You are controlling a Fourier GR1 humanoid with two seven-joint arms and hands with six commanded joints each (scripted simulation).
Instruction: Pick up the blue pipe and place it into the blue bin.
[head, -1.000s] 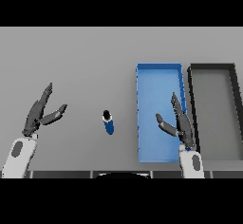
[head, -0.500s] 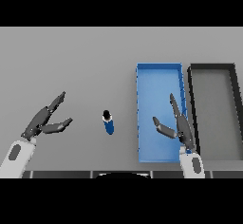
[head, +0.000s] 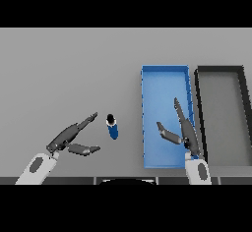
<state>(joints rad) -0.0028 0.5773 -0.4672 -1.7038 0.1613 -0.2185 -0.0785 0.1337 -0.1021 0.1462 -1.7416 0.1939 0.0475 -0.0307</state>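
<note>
The blue pipe [head: 112,127], short with a black top end, stands on the grey table a little left of the blue bin [head: 147,157]. My left hand [head: 70,137] is open just left of the pipe, fingers stretched toward it and thumb below, not touching it. My right hand [head: 182,130] hangs open over the near right part of the blue bin, holding nothing.
A black bin [head: 201,123] stands right beside the blue bin on its right. Grey table [head: 64,73] spreads to the left and far side.
My left hand has moved right and turned toward the pipe, ending close beside it. The right hand has shifted only slightly over the bin. The pipe has not moved.
</note>
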